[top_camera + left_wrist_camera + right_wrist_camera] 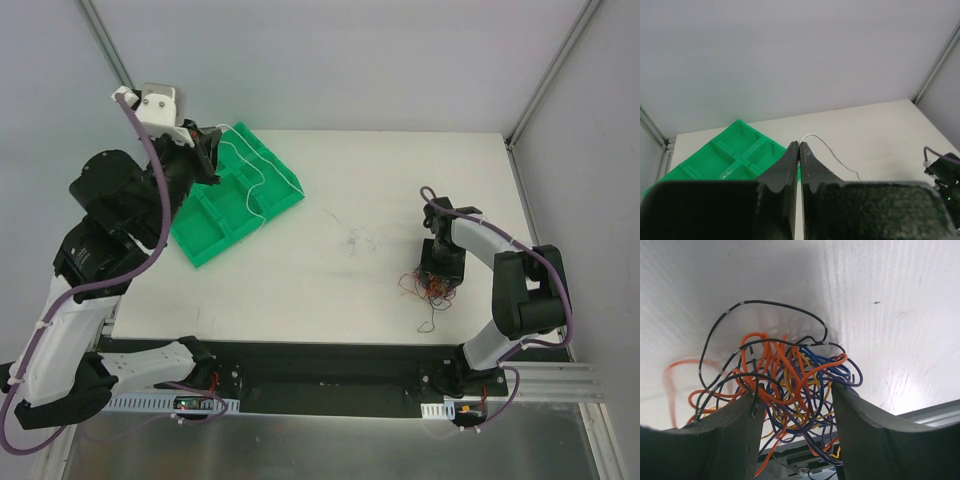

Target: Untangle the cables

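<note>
A tangle of cables [432, 287] in orange, black, blue, purple and yellow lies on the white table at the right. My right gripper [441, 272] points down over it. In the right wrist view the clump [785, 367] sits between the spread fingers of the right gripper [794, 392], which is open; strands brush both fingers. My left gripper [213, 150] hovers over the green tray [215, 225], shut on a thin white cable [250, 175] that trails across the tray. The left wrist view shows the jaws of the left gripper [799, 144] pressed together with the white cable [829, 148] curving out of the tips.
A few faint dark marks show on the table top mid-table. One loop [428, 322] trails from the tangle toward the table's near edge. The tray [727, 152] has several compartments and sits at the back left. Enclosure walls stand behind the table and to its right.
</note>
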`<control>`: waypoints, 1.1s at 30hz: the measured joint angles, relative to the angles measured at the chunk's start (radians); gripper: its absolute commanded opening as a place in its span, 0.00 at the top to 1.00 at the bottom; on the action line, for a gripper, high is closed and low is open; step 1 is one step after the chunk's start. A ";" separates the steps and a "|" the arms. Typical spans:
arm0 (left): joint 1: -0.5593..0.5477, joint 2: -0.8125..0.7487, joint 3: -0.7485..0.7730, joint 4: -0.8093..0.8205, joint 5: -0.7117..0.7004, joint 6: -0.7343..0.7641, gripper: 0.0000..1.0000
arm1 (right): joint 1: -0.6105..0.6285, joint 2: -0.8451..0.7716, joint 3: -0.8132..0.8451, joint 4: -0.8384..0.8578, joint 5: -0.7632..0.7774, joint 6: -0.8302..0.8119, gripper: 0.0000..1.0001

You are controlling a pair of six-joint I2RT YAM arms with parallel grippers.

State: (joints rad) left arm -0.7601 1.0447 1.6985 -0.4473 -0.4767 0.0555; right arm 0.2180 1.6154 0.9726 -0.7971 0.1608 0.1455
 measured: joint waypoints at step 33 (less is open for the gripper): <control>0.002 0.045 -0.199 -0.072 0.162 -0.369 1.00 | 0.142 -0.292 0.100 -0.012 -0.342 -0.119 0.27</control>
State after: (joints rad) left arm -0.7578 1.0901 1.4998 -0.5194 -0.3149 -0.3138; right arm 0.3595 1.3231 1.0725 -0.8089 -0.1814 0.0269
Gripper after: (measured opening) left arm 0.005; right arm 0.756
